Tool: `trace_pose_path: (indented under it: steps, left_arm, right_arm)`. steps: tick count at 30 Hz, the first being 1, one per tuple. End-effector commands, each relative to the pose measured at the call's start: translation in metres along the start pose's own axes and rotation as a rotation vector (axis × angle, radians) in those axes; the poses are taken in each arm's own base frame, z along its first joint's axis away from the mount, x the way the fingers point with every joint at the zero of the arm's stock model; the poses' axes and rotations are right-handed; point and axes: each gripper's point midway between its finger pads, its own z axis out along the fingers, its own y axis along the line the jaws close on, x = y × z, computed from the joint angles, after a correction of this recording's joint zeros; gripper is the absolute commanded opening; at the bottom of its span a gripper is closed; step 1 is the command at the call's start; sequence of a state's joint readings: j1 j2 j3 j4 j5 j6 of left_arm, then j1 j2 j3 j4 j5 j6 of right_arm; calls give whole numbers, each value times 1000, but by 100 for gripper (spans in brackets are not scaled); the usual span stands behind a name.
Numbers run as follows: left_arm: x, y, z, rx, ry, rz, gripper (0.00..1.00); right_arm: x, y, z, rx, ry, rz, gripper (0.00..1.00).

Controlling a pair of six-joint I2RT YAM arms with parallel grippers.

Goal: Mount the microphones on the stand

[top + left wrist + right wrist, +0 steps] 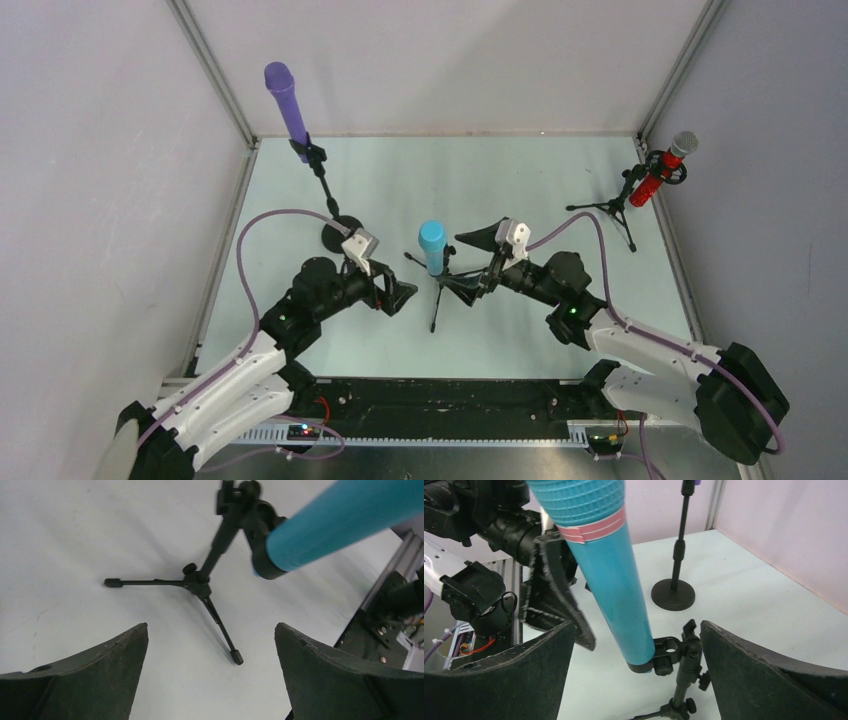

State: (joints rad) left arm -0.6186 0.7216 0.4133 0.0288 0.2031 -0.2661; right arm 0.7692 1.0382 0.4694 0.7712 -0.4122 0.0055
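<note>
The teal microphone (433, 246) sits upright in the clip of a small black tripod stand (437, 298) at the table's middle. It shows in the left wrist view (345, 522) and the right wrist view (611, 580). My left gripper (400, 297) is open, just left of the tripod, its jaws wide apart (210, 632). My right gripper (470, 288) is open, just right of the tripod, its jaws either side of the clip without touching (636, 630). The purple microphone (286, 105) sits on a round-base stand (341, 233) at back left. The red microphone (660, 170) sits on a tripod (615, 207) at back right.
Metal frame posts (212, 70) and pale walls enclose the light green table (520, 180). The round-base stand also shows in the right wrist view (673, 594). A black rail with wiring (440, 400) runs along the near edge.
</note>
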Motion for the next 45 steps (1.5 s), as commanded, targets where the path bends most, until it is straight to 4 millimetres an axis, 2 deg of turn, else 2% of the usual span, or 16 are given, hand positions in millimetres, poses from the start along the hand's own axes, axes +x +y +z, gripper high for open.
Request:
trace_pose_path:
  steps: [1, 5, 13, 18, 23, 26, 27, 38, 42, 45]
  left_arm:
    - [-26, -40, 0, 196, -54, 176, 100]
    - [-22, -58, 8, 249, -52, 218, 100]
    - [-35, -66, 38, 224, -68, 221, 100]
    - [-48, -53, 52, 120, -135, 183, 100]
    - [-44, -31, 59, 10, -153, 162, 100]
    - [-47, -17, 55, -62, -194, 154, 99]
    - [-43, -11, 54, -88, -193, 153, 99]
    - [-36, 23, 33, -251, -245, 162, 87]
    - [-41, 37, 27, -334, -277, 149, 84]
    - [-48, 38, 28, -345, -292, 145, 82]
  right_arm:
    - [-11, -11, -8, 50, -3, 27, 99]
    - [-12, -20, -15, 86, -5, 36, 99]
    - [-12, -37, -25, 151, 0, 79, 99]
    - [-13, -41, -29, 171, 4, 79, 99]
    - [-10, -42, -32, 179, 16, 82, 100]
    - [-8, -42, -32, 179, 22, 82, 100]
    - [-7, -43, -32, 181, 25, 80, 99]
    - [11, -44, -25, 145, 65, 50, 99]
    - [17, -46, -20, 115, 71, 9, 99]
    - [19, -52, -19, 101, 70, 2, 99]
